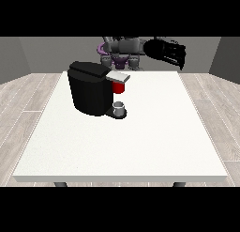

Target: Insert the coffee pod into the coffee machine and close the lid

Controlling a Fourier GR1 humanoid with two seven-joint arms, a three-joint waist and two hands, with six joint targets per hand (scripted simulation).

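Note:
A black coffee machine [90, 89] stands on the white table [140, 142], left of the middle. Its grey lid [117, 76] lies low over the red pod holder [119, 87]. A small grey cup [120, 107] sits on the machine's base under the holder. I see no separate coffee pod. The hand at the view's right [166, 51] hangs raised above the table's far edge, well to the right of the machine, fingers pointing right and holding nothing. The other hand does not show.
The robot's torso [121, 50] stands behind the table's far edge. Wood floor surrounds the table, with grey walls behind.

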